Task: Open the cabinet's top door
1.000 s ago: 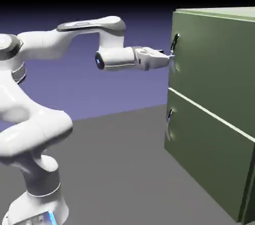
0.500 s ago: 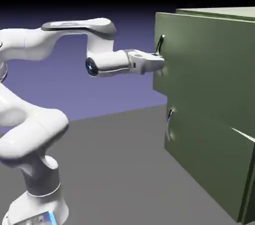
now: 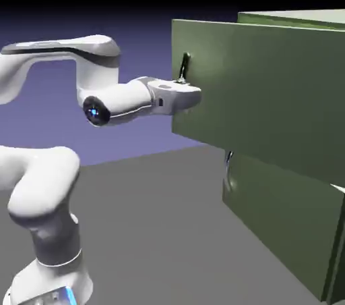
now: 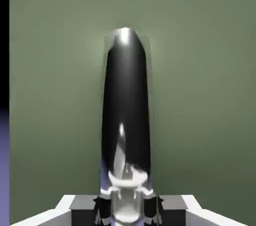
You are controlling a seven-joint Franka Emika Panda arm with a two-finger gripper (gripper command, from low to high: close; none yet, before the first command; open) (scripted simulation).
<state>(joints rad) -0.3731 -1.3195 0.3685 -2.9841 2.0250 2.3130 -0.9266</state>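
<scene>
In the exterior view, the cabinet [image 3: 290, 229] was cut off at the right edge; the lower door's handle [image 3: 230, 169] was partly hidden, right of centre, behind the upper door [image 3: 269, 88].

No text, label, brand, number or sign can be read in either view. In the exterior view, a small blue mark glows on the arm's round dark cap [image 3: 96, 111], too small to make out as a letter or sign. The panel [image 3: 48, 298] on the arm's base, cut by the bottom edge, has faint marks beside a blue strip, also unreadable.
</scene>
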